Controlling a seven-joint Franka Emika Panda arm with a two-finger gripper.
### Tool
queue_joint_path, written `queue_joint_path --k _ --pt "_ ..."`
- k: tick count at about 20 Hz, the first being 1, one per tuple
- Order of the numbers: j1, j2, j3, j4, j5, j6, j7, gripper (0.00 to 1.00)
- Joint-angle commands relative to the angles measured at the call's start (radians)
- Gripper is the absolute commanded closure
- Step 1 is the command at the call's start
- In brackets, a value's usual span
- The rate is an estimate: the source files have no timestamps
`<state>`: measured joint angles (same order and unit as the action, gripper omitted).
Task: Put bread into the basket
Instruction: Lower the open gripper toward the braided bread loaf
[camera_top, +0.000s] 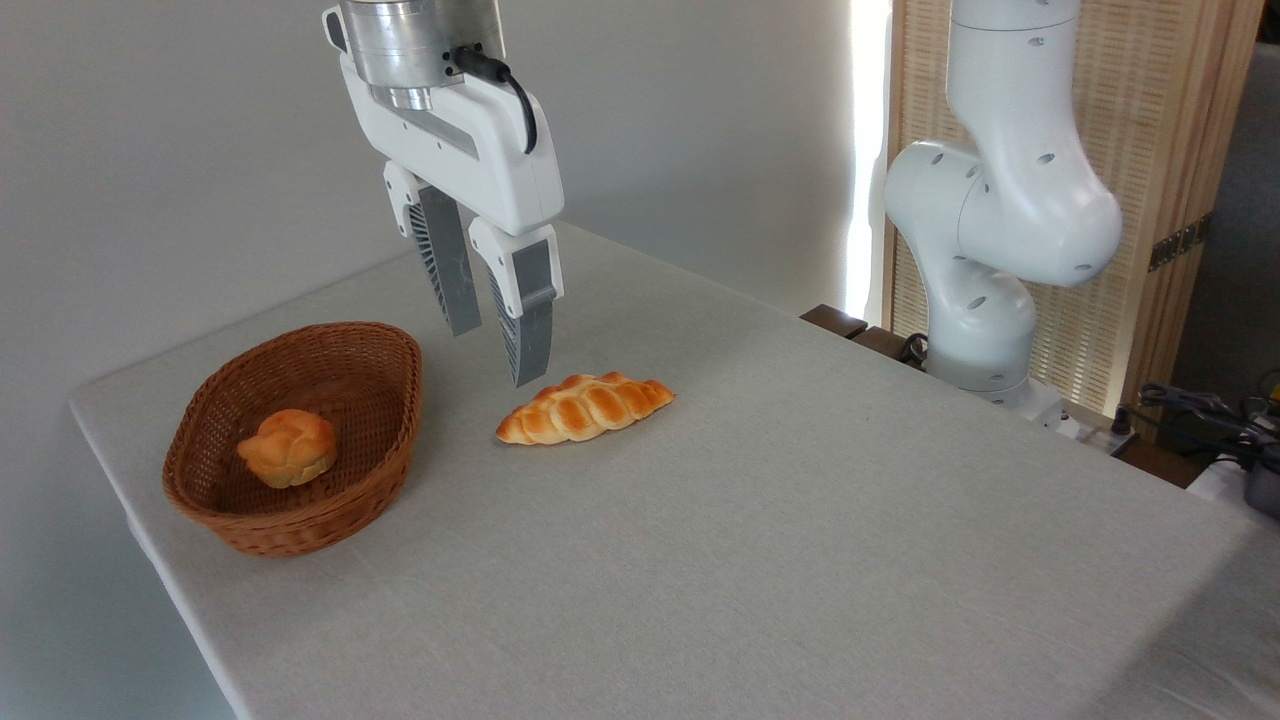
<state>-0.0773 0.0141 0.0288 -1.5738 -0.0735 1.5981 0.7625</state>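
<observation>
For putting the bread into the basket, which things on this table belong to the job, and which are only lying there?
Belong to the job:
- braided loaf, lying on the table
- wicker basket, left of the loaf
- gripper, open, empty, above the loaf's left end

Only lying there:
- small round bun, already inside the basket
- cables at the right edge, off the table

A small round knotted bun (288, 448) sits at the left of the frame. A pale cloth-covered table (760, 540) fills the lower frame. A slatted wooden screen (1150, 120) stands at the upper right, with dark cables (1200, 405) below it at the right edge.
</observation>
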Motion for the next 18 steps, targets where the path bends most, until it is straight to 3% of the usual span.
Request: queue_joint_path --k 1,7,12,18 --pt "0.007 -0.016 -0.012 -0.018 0.005 0.002 0.0 0.0" --pt "0.005 -0.017 -0.03 -0.031 0.003 0.0 0.0 0.0" --pt "-0.004 -0.085 -0.09 -0.178 0.0 0.016 0.015 0.0" --pt "-0.013 -0.082 -0.294 -0.35 0.001 0.086 0.034 0.0"
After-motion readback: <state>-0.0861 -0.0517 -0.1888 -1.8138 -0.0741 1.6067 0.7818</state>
